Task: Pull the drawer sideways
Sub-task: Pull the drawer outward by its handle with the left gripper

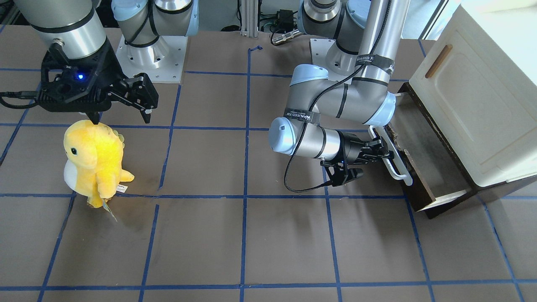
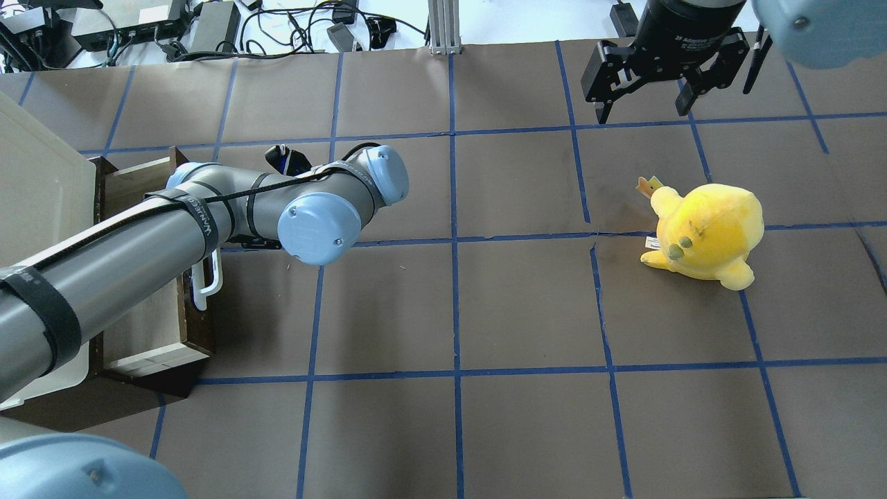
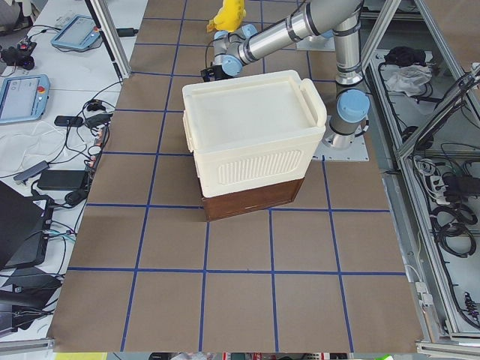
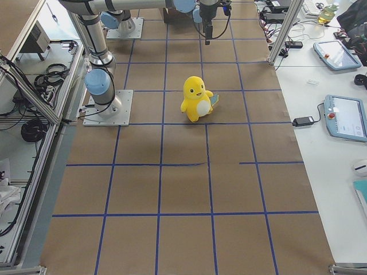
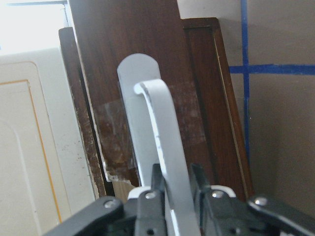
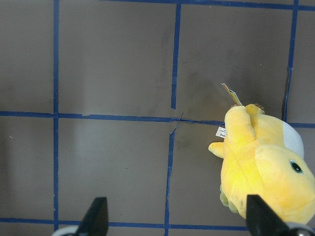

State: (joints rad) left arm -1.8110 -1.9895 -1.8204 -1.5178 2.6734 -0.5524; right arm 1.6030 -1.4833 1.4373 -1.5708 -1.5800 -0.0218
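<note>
Brown-papered surface point(image 1: 285, 243) at 3 o'clock in the front view shows the drawer point(image 1: 419, 195) partway out from under the cream cabinet point(image 1: 474, 109), my left end effector point(image 1: 387, 155) pinching its white bar handle point(image 1: 402, 173) (right end effector point(image 1: 122, 117) spread, idle), so I judge the pull begun, not finished.

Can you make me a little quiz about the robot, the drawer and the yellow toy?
1. True or false: the left gripper is shut on the white handle of the drawer.
2. Which toy is here? A) yellow plush toy B) red car C) blue ball
3. Fill in: the right gripper is ____ and holds nothing.

Key: 1 true; 2 A; 3 open.
</note>
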